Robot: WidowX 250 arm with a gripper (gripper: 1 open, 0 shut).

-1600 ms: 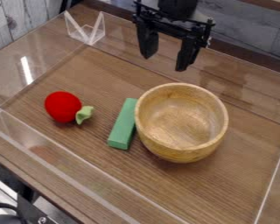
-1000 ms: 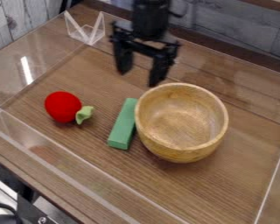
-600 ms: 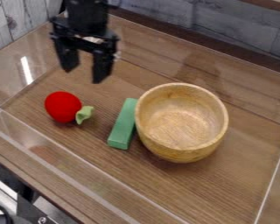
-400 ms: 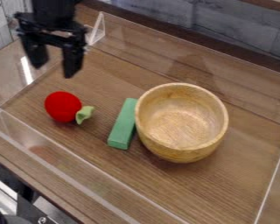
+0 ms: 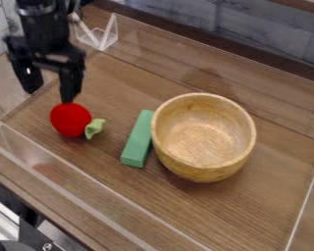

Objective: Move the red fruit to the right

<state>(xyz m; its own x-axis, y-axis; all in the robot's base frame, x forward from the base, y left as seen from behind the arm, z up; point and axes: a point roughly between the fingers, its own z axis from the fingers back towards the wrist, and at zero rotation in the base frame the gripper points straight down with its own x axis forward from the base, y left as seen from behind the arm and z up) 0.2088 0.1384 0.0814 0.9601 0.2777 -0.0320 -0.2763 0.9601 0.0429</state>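
Descending from here with its fingers parted, the gripper (image 5: pixel 50 86) could land one fingertip on the round top of the red toy fruit (image 5: pixel 71 121), left of the green rectangular block (image 5: pixel 137 138), and roll it away if misaligned.

The small round toy fruit (image 5: pixel 71 120) is a solid bright red, and its leafy tip (image 5: pixel 95 127) is pale green. The flat rectangular block (image 5: pixel 137 138) is a plain mid-green. The round wooden bowl (image 5: pixel 203 136) is a golden tan, inside and along its rim. The wooden tabletop (image 5: pixel 81 196) is brown, with fine grain streaks across its boards. The robot gripper (image 5: pixel 68 90) is black with grey parts.
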